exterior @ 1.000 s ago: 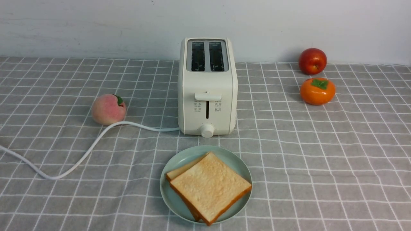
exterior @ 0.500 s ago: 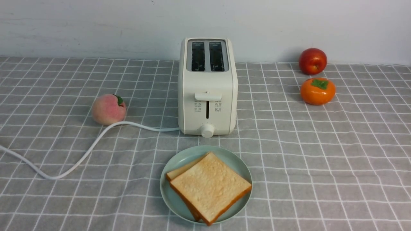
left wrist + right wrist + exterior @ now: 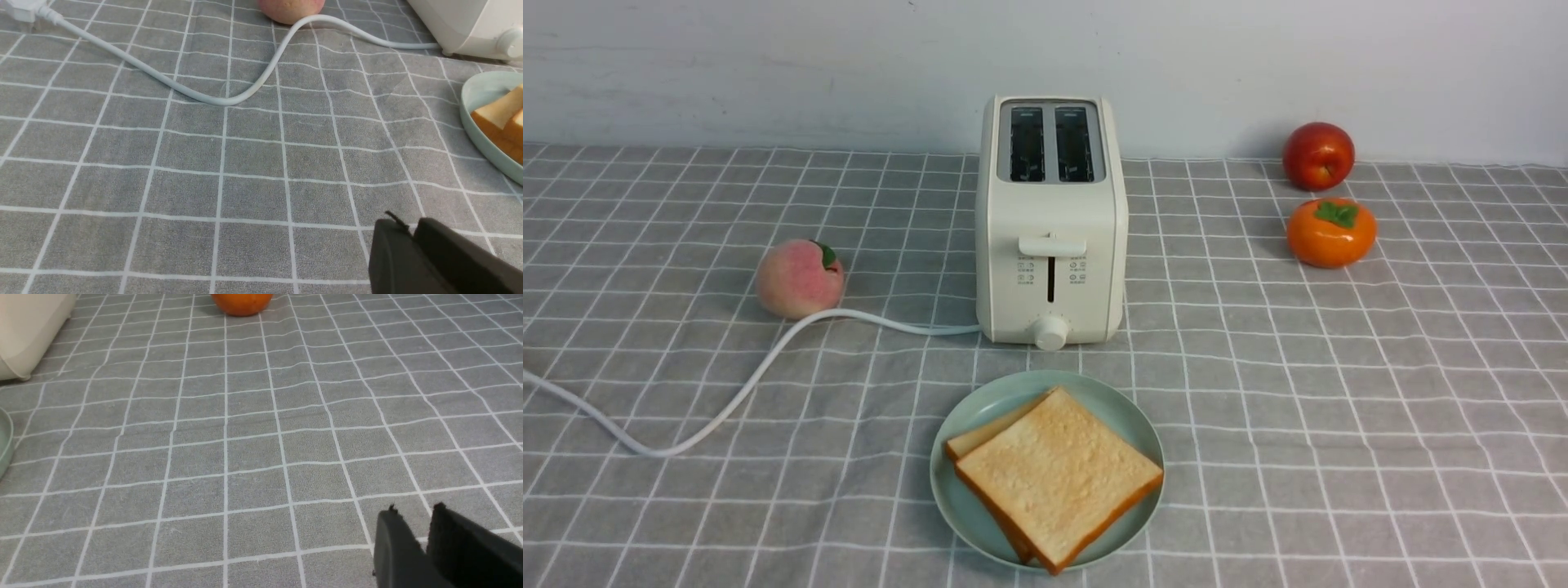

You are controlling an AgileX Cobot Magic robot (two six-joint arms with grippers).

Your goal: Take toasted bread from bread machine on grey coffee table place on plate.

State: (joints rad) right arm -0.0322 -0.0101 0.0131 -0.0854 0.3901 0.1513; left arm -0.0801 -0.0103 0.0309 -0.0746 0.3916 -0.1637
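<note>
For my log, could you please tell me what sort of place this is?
Probably a staged kitchen-style tabletop: a toaster with toast on a green plate, fruit such as a peach and an apple, on a grey checked cloth against a plain white wall.

No word, brand or number can be read. The bread machine [image 3: 1051, 220] carries small printed icons on its front, either side of the lever slot, and fine tick marks above its knob, all too small to make out.
</note>
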